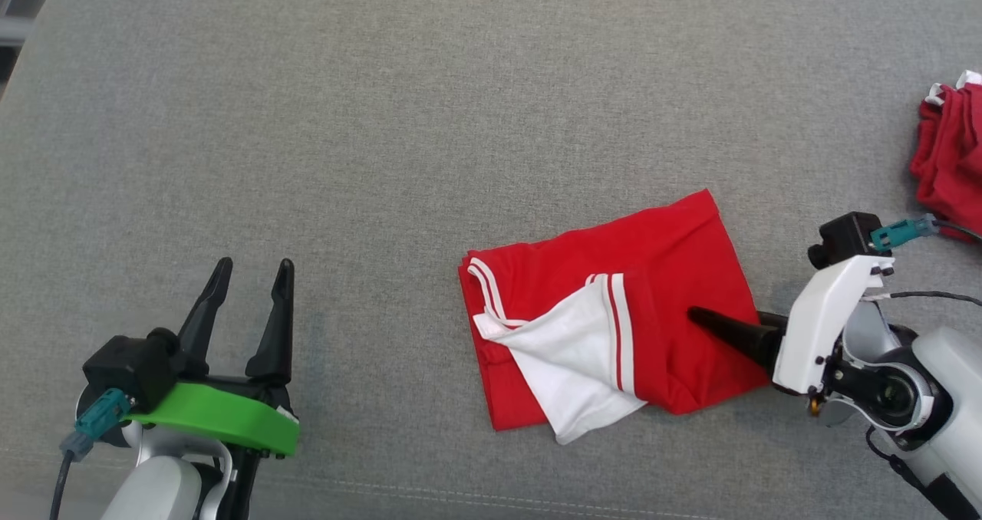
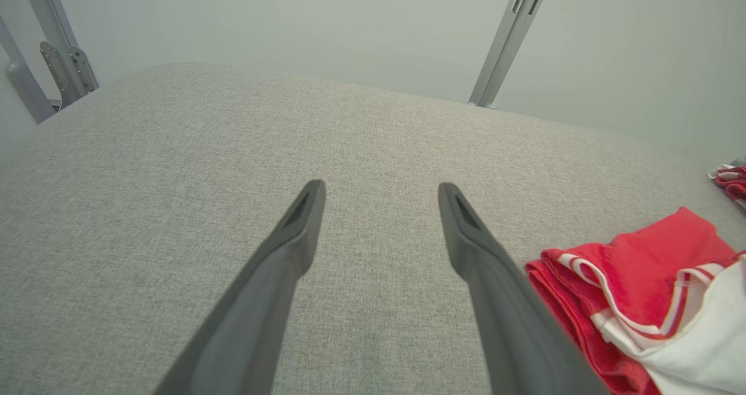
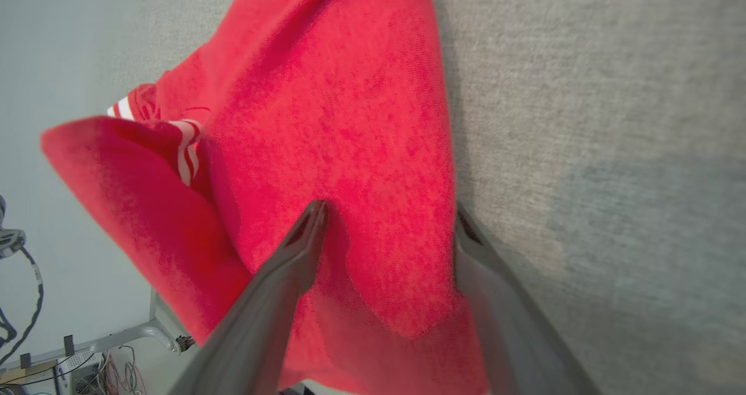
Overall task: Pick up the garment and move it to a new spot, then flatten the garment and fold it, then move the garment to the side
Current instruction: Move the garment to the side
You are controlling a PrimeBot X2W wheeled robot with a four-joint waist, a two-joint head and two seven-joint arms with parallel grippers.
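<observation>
Red garment [image 1: 660, 274] lies folded — right gripper [image 3: 389, 208] spread astride its edge.

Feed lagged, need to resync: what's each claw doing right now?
Left claw: open, holding nothing.
Right claw: open, straddling the red garment at its edge, not clamped.
</observation>
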